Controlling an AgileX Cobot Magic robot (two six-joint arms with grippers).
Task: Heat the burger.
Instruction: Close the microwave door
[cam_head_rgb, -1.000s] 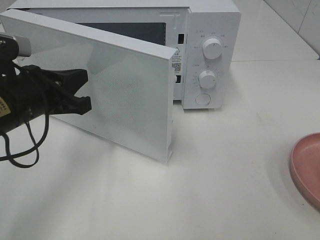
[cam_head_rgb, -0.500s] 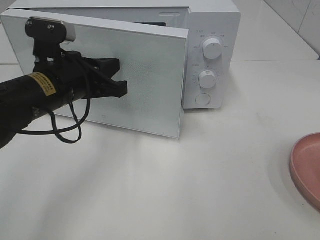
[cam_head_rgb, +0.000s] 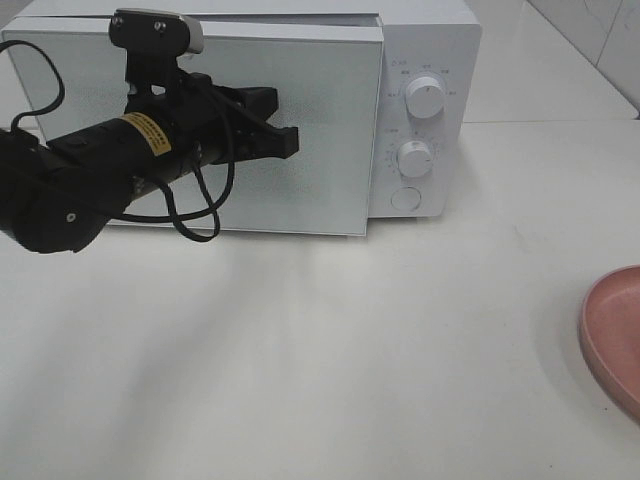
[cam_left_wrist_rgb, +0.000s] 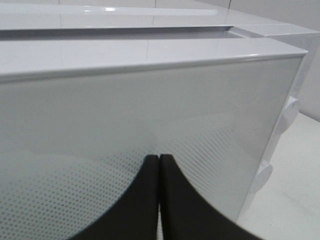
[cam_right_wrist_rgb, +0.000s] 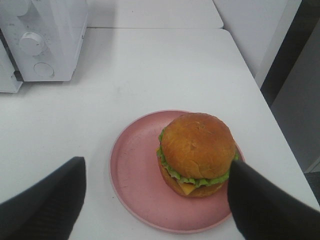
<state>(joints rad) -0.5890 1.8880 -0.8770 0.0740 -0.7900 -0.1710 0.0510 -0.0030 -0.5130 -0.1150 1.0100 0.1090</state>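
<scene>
Closed hand (cam_left_wrist_rgb: 158, 165) against the microwave door (cam_left_wrist_rgb: 150, 115).

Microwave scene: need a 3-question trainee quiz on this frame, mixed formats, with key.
1. True or false: the burger is inside the microwave.
2. Multiple choice: the left gripper is (A) open wide above the plate, (B) shut, tips against the microwave door, (C) turning a dial.
3. Fill in: the right gripper hangs with open jaws over the burger, which sits on a pink ____.

Key: 1 false, it is on the table-top plate, off to the right of the microwave. 2 B. 3 plate.
</scene>
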